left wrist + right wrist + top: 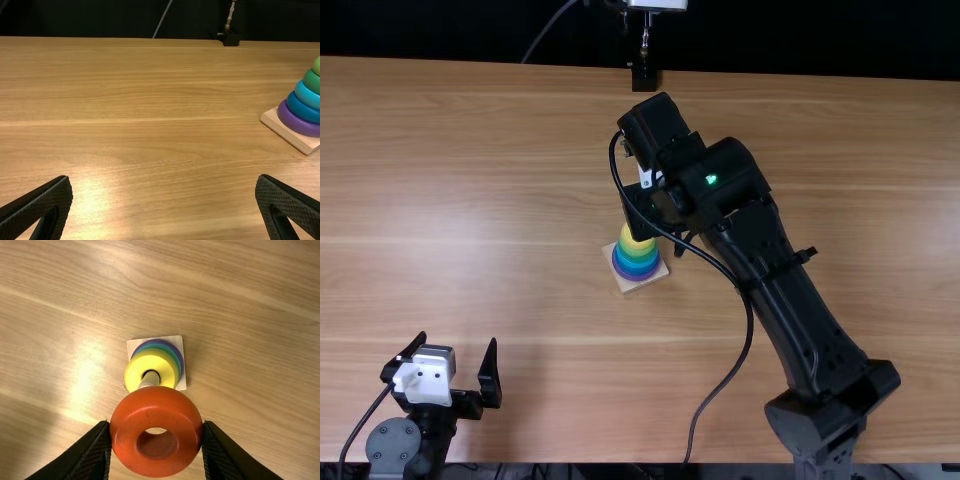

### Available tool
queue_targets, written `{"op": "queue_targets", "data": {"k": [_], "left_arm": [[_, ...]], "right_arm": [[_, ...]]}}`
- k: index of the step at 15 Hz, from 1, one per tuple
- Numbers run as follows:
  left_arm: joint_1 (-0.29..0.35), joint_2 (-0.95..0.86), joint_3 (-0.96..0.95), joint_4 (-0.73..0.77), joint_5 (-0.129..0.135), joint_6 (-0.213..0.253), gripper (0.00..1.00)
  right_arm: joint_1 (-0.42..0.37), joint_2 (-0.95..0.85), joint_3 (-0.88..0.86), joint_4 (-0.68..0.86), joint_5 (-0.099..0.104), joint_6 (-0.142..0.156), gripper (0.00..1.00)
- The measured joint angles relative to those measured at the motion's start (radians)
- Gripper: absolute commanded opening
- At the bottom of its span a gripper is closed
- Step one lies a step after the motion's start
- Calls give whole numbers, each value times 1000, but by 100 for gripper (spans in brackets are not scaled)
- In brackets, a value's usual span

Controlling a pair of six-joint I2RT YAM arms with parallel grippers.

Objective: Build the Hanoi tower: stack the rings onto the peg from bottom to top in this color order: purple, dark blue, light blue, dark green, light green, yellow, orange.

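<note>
The orange ring (156, 432) is gripped by the right gripper (660, 222), one finger pressed to either side of it. It hangs above the worktop (450, 200), close to the peg (151, 379); seen from the right wrist, it overlaps the peg. The yellow ring (145, 362) sits on top of the stack, around the peg, above light green, dark green, light blue, dark blue and purple. The square base (300, 142) rests near the worktop's middle, well in from the far and near edges, with wood reaching far out to both sides.

The left gripper (458, 340) stands by the near left corner, fingers spread wide with nothing between them, well apart from the stack. The right arm slants in from the near edge, crossing the worktop right of the stack.
</note>
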Motion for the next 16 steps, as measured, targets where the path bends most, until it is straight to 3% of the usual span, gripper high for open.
{"op": "queue_targets", "data": {"k": [16], "left_arm": [[0, 0, 0, 0, 0, 0, 100]], "right_arm": [[52, 59, 5, 6, 1, 3, 0]]}}
